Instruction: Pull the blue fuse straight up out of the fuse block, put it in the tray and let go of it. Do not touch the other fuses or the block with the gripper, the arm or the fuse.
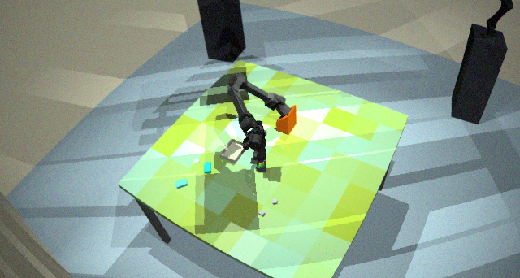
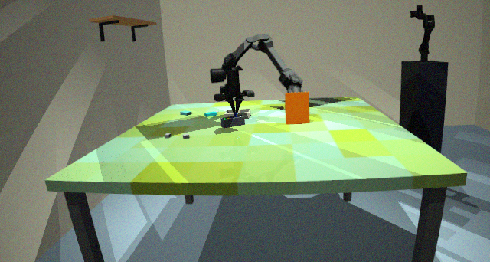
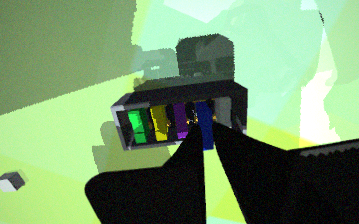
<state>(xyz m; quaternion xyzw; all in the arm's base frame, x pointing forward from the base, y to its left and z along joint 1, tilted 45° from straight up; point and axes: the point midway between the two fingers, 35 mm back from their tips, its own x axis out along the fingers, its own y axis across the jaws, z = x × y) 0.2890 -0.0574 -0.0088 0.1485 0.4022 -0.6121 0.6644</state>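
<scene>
Item 1: my end effector (image 3: 207, 131), pointed down over the fuse block (image 3: 180, 117), both fingers closed on the blue fuse (image 3: 204, 122). The fuse sits between my fingertips at the block's row of slots; from the wrist view I cannot tell whether its lower end is clear of the slot.

Item 2: fuse block, dark housing, standing on the table (image 2: 268, 155). Contents, in a row in the wrist view: green fuse (image 3: 138, 126), yellow fuse (image 3: 159, 122), purple fuse (image 3: 181, 120), then the blue fuse, then a grey end piece (image 3: 223, 110).

Item 3: tray (image 1: 232, 151), shallow and pale, lying on the table just beside the block, on the arm's side in the exterior view.

Item 4: orange box (image 2: 297, 107), upright, near my arm's base, well apart from the block.

Item 5: 2 cyan blocks (image 1: 181, 183), lying flat beyond the tray.

Item 6: 3 small grey cubes (image 1: 275, 201) show in the top view, scattered on the table, apart from the block.
</scene>
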